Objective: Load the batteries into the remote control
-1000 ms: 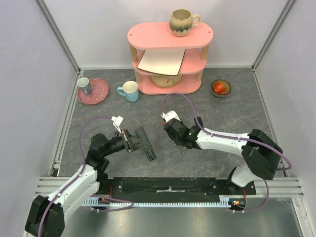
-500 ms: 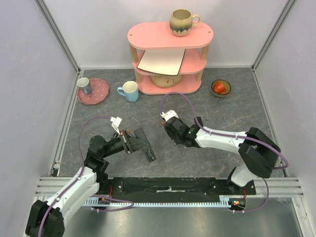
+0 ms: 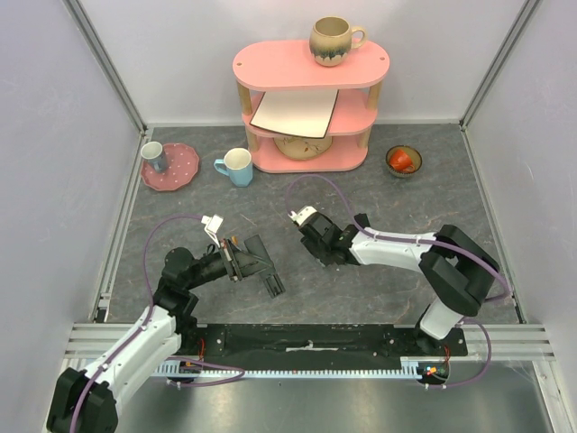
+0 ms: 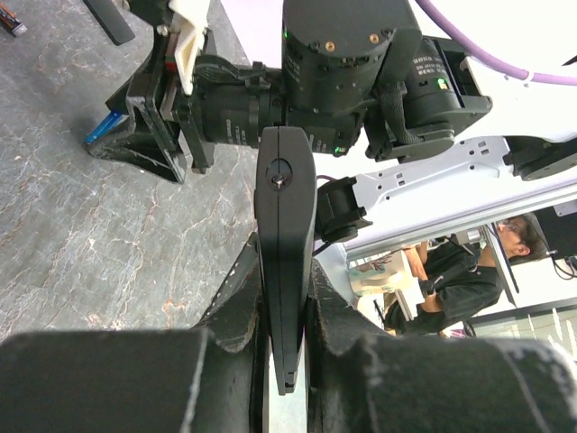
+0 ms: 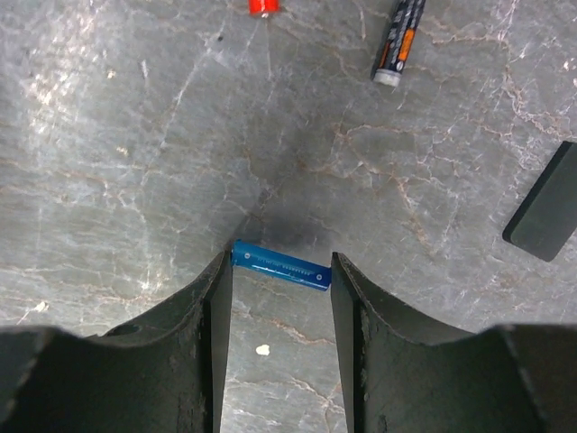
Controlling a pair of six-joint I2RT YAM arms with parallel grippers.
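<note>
Early stage, I'd say. Left gripper is clamped on the remote, centre frame. Right gripper is half-open, holding the blue battery by its ends just over the table. Dark battery and red battery lie loose at top. Nothing looks loaded.

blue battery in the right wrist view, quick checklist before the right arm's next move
blue battery between the fingers of the right gripper: ok
its ends touching the fingers: ok
lying crosswise for a side grip: not ok, it runs finger to finger
black-orange battery and red battery clear of the fingers: ok
left gripper shut on the remote control: ok
remote control's battery bay open: cannot tell
</note>
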